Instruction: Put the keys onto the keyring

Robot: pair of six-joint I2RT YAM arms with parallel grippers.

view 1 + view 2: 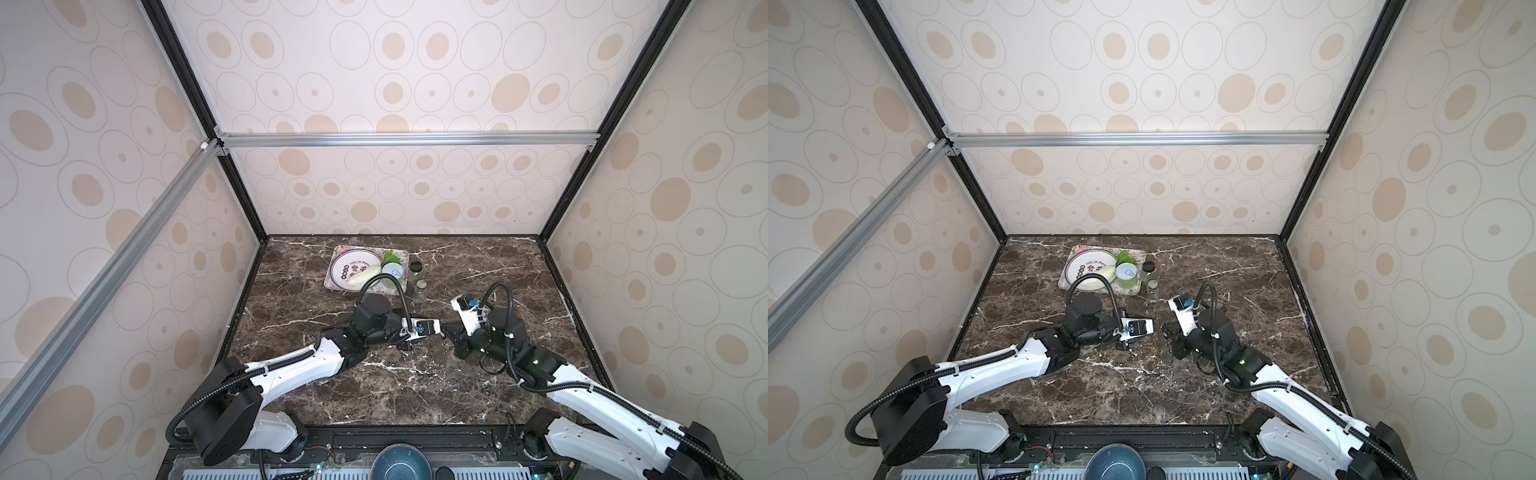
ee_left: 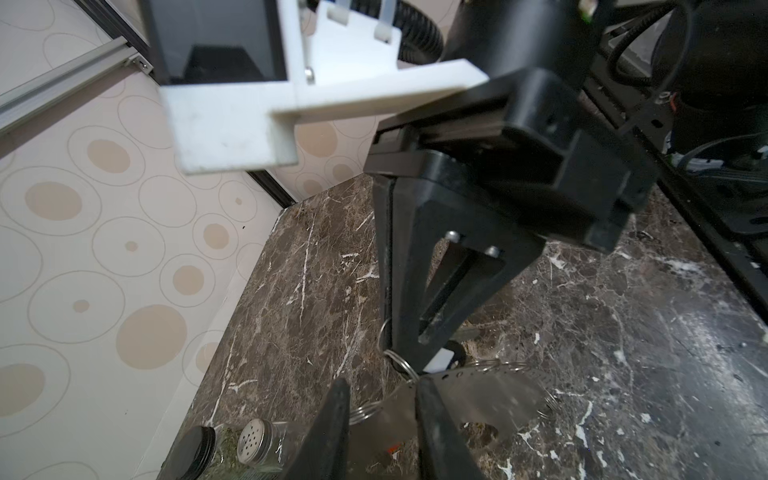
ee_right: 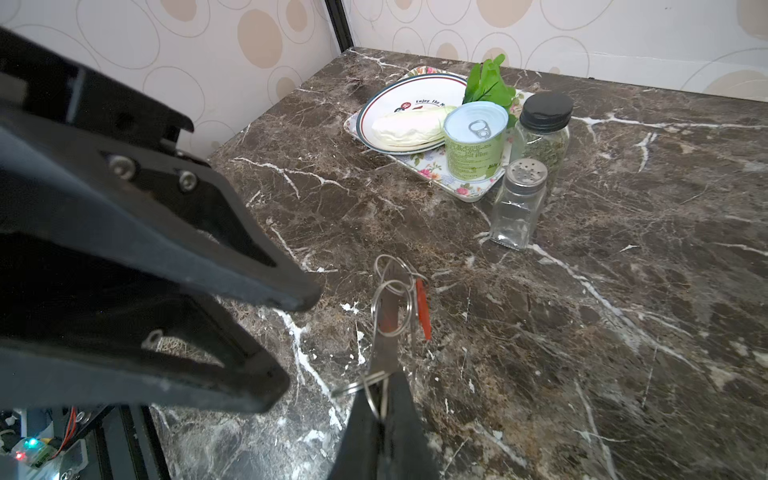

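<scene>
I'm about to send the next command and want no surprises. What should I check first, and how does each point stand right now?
1. Right end effector holds the keyring: ok, shut on its edge.
2. Left end effector is off the keyring: cannot tell; it stands open, but the keyring shows in the gap.
3. Red-orange key is threaded: cannot tell; it hangs beside the wire rings.
4. Black key is located: ok, by the right end effector's tip.
5. Shaker and herb jar are out of the way: ok, both upright, apart from the end effectors.
</scene>
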